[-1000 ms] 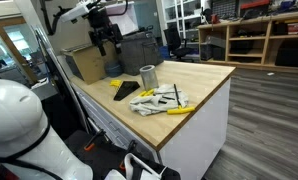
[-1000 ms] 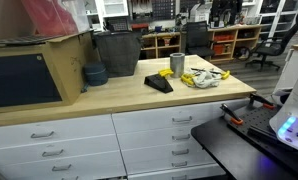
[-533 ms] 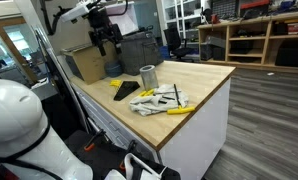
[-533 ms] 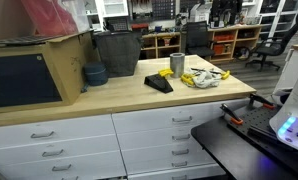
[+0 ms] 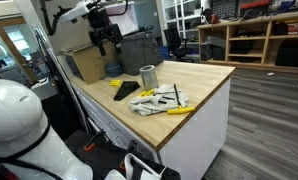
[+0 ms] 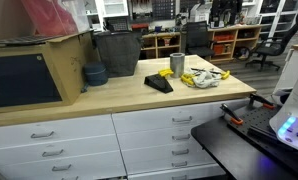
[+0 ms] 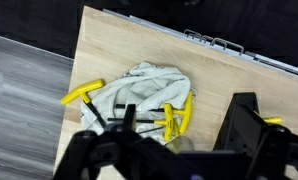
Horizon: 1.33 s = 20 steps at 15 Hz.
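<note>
Wrist view, spread claw, rag below, seemingly apart

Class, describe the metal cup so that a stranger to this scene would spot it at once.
Find the wooden counter. On it, beside the white cloth strewn with yellow tools, stands the metal cup. It is the only shiny upright cylinder there.

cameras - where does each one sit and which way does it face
In an exterior view: raised off the worktop corner, looking across it to the arm at the far end; a white rounded shape fills the near corner.
In an exterior view: before the drawers, looking along the worktop; the arm's white base shows at the right edge.
Wrist view: looks down on the cloth; blurred open fingers at the bottom.
Shared: the cloth in all three; the metal cup in both exterior views.
</note>
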Each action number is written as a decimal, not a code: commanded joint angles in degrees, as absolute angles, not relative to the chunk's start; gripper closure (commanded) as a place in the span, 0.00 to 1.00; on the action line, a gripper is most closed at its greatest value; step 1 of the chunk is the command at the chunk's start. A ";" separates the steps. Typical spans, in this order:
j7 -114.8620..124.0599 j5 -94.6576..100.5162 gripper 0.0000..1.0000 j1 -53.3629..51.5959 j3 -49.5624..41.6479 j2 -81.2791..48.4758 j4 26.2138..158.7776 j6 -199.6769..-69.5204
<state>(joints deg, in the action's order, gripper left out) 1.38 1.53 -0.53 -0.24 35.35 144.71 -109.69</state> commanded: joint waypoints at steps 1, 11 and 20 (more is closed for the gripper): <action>1.25 1.37 0.00 -0.25 0.01 35.32 144.60 -109.56; 4.86 0.92 0.00 2.74 -1.61 29.77 140.74 -109.05; 12.90 0.62 0.00 5.16 -1.63 11.36 124.22 -107.88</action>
